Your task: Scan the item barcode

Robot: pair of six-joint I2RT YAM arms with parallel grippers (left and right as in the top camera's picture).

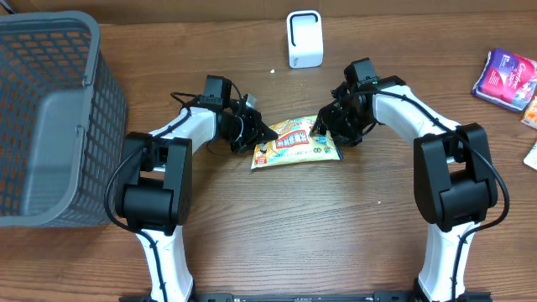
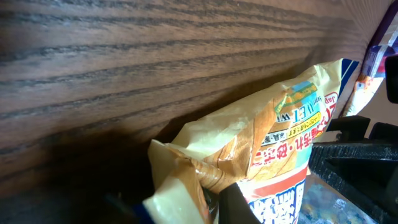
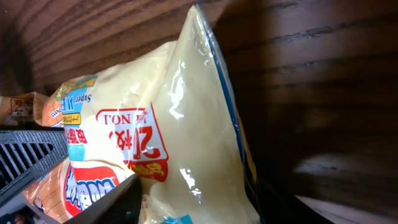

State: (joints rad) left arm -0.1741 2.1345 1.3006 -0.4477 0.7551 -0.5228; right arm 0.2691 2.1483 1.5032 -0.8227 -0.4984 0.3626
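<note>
The yellow printed packet [image 1: 294,144] is seen in the middle of the wooden desk [image 1: 294,243], stretched between the two arms, well short of the white upright scanner [image 1: 304,38] that is set at the far edge. The packet's left end is pinched by the left hand [image 1: 258,134], whose jaws are clenched tight. In the left wrist view the wrapper [image 2: 267,143] is crumpled and gathered into folds at the grip. The packet's right end is grasped by the right hand [image 1: 324,130], with the jaws held partly apart around the full body of the pack. In the right wrist view the glossy wrapper [image 3: 180,137] is seen rising between the dark fingers [image 3: 28,162], with red and blue print on its face. Whether the packet rests on the desk or is lifted just off it cannot be told. A grey mesh basket [image 1: 105,126] is placed at the left edge, and pink packets [image 1: 506,77] are laid at the far right.
</note>
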